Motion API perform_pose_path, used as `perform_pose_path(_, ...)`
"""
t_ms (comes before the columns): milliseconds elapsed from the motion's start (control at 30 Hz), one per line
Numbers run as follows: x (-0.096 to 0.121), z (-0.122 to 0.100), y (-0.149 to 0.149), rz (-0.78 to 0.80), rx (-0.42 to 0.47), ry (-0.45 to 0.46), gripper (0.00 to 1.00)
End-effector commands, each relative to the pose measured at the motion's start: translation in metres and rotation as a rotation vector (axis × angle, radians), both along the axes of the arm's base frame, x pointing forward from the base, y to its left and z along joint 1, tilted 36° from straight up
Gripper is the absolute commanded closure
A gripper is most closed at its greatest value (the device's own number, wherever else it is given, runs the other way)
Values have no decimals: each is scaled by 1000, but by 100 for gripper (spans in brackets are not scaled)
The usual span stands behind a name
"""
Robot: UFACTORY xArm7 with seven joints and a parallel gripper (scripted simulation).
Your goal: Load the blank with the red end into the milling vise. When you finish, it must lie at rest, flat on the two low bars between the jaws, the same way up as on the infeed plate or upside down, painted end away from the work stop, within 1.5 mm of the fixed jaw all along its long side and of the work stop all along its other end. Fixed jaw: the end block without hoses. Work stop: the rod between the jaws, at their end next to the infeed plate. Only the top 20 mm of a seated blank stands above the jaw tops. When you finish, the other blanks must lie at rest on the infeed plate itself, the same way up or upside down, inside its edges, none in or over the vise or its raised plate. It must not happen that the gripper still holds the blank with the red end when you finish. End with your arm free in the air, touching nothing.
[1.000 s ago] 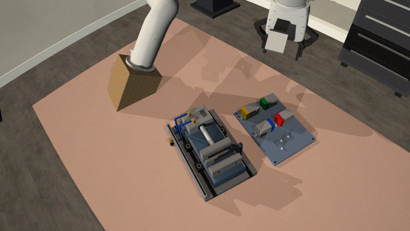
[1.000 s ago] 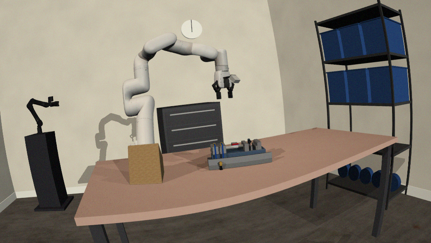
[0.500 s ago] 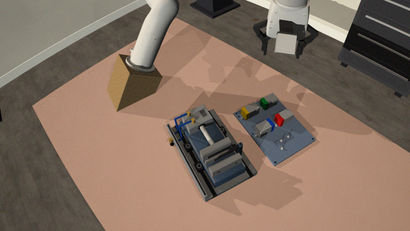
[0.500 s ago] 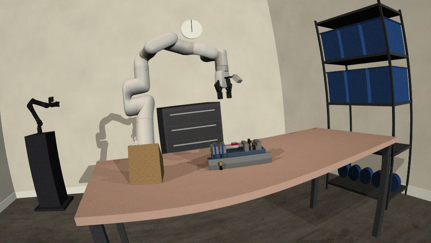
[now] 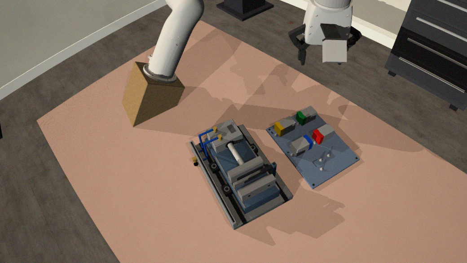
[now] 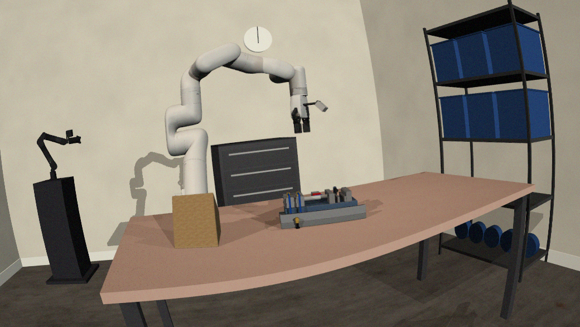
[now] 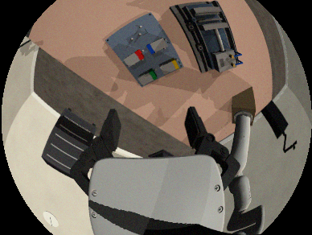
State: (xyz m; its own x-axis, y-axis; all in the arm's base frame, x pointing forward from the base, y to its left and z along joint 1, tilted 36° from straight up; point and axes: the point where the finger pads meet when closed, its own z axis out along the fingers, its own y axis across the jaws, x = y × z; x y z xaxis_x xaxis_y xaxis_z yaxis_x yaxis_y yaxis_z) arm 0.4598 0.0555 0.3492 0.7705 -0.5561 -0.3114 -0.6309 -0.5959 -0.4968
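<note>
Hovering well above the surface (image 5: 156,202) (image 6: 259,243) (image 7: 161,101), the hand (image 5: 320,62) (image 6: 302,129) (image 7: 152,116) is released, its fingers spread wide with nothing between them. From overhead, it appears toward twelve o'clock of the infeed plate (image 5: 339,159) (image 7: 121,44).

The blank with the red end (image 5: 323,133) (image 6: 315,193) (image 7: 133,59) lies on that plate, at one o'clock of its middle, painted end toward eight o'clock. The blue-ended blank (image 5: 300,146) (image 7: 158,45) is toward nine o'clock, the yellow-ended one (image 5: 284,126) (image 7: 169,64) at ten and the green-ended one (image 5: 307,115) (image 7: 148,76) at twelve.

The vise (image 5: 261,200) (image 6: 320,206) (image 7: 211,36) stands near the plate, which sits toward its two o'clock. A gap separates the fixed jaw (image 5: 256,188) from the hosed side's jaw (image 5: 244,169), and no blank is seated there. The arm's block-shaped pedestal (image 5: 134,94) (image 6: 194,227) (image 7: 243,101) is toward eleven o'clock of the vise.

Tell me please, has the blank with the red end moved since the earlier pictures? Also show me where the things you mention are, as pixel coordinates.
No. The blank with the red end (image 5: 323,133) (image 7: 134,59) keeps its place on the infeed plate (image 5: 339,163) (image 7: 121,39), beside the blue-ended blank (image 5: 301,145) (image 7: 157,45).
</note>
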Motion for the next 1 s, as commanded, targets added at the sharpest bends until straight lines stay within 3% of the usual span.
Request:
perform_pose_path(0, 1, 1, -1, 57, -5, -45, 0)
perform_pose_path(200, 1, 1, -1, 57, -5, -45, 0)
perform_pose_path(533, 1, 1, -1, 240, -26, -176, 0)
perform_pose_path(767, 1, 1, -1, 240, -26, -176, 0)
perform_pose_path(967, 1, 1, -1, 349, -38, -254, 0)
